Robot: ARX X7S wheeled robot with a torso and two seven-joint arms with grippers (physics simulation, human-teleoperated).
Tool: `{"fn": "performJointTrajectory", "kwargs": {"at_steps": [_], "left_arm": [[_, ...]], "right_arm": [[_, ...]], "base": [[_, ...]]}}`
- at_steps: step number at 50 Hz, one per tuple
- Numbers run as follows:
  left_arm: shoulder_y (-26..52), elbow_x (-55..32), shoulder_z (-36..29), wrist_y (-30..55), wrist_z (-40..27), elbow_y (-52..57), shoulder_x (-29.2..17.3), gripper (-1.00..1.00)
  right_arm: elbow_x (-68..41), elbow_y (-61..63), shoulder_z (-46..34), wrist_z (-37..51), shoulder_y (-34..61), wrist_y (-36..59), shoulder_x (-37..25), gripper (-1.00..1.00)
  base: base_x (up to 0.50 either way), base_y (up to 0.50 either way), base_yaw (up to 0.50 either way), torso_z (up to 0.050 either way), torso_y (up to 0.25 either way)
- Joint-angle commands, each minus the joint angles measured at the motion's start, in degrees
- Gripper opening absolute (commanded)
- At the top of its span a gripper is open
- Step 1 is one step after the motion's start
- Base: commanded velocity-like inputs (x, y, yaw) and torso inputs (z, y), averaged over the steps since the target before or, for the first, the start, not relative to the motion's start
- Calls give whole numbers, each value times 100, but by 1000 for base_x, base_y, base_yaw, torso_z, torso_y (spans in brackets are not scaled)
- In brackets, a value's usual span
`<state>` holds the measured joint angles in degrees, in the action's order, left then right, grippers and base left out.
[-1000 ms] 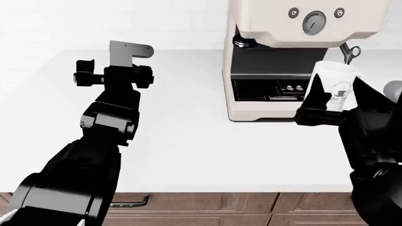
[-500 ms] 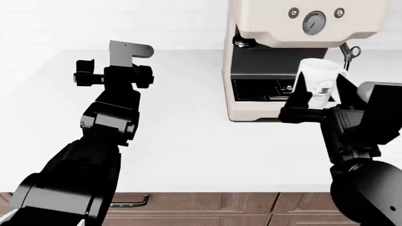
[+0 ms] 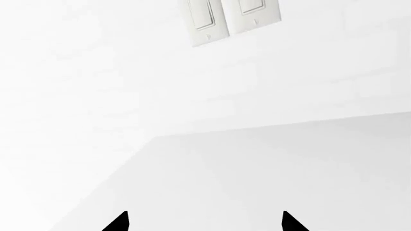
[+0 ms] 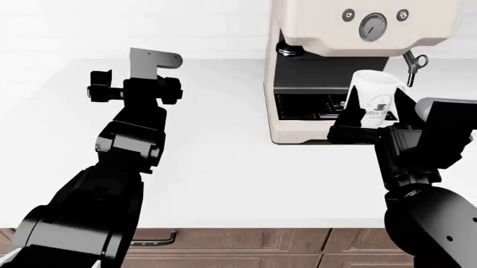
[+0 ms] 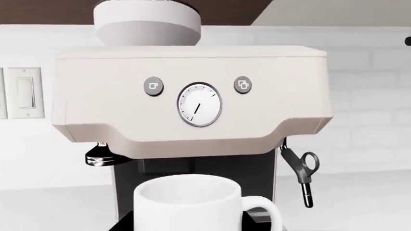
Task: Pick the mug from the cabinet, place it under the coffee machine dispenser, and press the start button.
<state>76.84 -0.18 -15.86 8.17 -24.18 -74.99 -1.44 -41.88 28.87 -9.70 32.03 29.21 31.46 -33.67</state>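
My right gripper (image 4: 372, 120) was pinched on the mug (image 4: 377, 100), holding it upright and lifted off the counter (image 4: 223, 167); over the last second it had carried the mug leftward, from in front of the steam wand (image 4: 414, 64) to the open front of the coffee machine (image 4: 350, 33), and the last half of that second brought only a small further shift; in my right wrist view the mug (image 5: 192, 202) sat close below the camera with its handle to one side, the machine (image 5: 192, 96) straight ahead of it, and the dispenser (image 5: 99, 156) up and off to the gripper's left; I judged the mug still had to travel further left and inward to stand beneath that spout (image 4: 289, 50); the two round buttons (image 5: 153, 86) flanking the gauge (image 5: 199, 105) were untouched; my left gripper (image 4: 111, 89) hovered well away over bare counter, its fingertips (image 3: 119, 222) spread apart and empty, and had not moved.
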Motion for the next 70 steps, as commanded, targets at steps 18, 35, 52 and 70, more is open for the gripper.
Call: {"fn": "performJointTrajectory", "kwargs": {"at_steps": [18,35,52,70], "left_arm": [[4,-2,-20,-20,-23,0,1,100],[-2,-3,-27,-45,-31,0,0,100],[2,-3,-37,-45,-36,0,1,100],[-6,-2,-46,-70,-38,0,-3,100]], "right_arm": [[378,-511,-236,-239,282,-161,190,-100],[656,-1126,-452,-397,499,-399,419,-100],[931,-1645,-622,-478,743,-612,610,-100],[1323,-2452,-854,-591,1037,-975,888,-100]], "base": [[0,0,0,0,1],[0,0,0,0,0],[0,0,0,0,0],[0,0,0,1,1]]}}
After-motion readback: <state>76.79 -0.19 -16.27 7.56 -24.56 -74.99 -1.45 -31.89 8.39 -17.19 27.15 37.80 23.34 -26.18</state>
